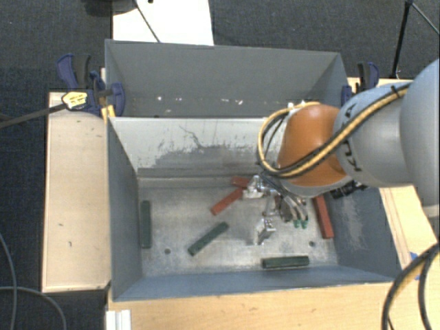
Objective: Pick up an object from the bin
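My gripper (264, 234) hangs low over the bin floor, right of centre, under the orange cover. Nothing shows between its fingers. A dark green bar (284, 262) lies just below it near the front wall. Another dark green bar (207, 238) lies slanted to its left. An orange-red bar (226, 201) lies slanted up and to the left of the gripper, and a second short red piece (240, 182) sits by the back wall. A red-brown bar (324, 218) lies to the right, partly under the arm.
A third dark green bar (145, 223) lies upright along the left wall. The arm and its orange cover hide the bin's right rear part. Bare floor lies between the left bar and the middle bars.
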{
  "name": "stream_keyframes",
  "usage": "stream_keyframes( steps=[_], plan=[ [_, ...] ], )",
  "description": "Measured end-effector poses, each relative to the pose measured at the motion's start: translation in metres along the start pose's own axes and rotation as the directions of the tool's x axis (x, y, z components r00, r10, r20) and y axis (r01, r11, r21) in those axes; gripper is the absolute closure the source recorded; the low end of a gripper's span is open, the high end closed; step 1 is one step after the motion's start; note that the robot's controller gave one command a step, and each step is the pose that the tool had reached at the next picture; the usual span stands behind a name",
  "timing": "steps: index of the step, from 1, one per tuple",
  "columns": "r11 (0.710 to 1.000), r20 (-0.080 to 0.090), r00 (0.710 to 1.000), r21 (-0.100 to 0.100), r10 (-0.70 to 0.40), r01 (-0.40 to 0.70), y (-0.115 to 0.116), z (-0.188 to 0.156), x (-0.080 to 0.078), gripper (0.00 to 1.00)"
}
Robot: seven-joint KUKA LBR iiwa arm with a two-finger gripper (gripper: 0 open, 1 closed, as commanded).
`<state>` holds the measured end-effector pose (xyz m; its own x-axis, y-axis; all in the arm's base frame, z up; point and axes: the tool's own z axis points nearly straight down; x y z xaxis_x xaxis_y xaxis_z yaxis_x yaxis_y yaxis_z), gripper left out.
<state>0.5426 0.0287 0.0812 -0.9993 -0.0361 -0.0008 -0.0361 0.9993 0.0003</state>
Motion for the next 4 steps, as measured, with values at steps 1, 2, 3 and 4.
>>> stream_keyframes(
  steps=[1, 2, 3, 4],
  plan=[
    [0.998, 0.0, 0.998, 0.001, -0.071, 0.071, 0.028, -0.01, -0.02, 0.0],
    [0.995, 0.002, 0.995, -0.001, -0.103, 0.103, 0.047, -0.009, 0.0, 0.0],
    [0.927, 0.014, 0.927, 0.001, -0.376, 0.376, 0.097, 0.007, -0.002, 1.0],
    [0.927, 0.014, 0.927, 0.001, -0.376, 0.376, 0.097, 0.007, -0.002, 1.0]
  ],
)
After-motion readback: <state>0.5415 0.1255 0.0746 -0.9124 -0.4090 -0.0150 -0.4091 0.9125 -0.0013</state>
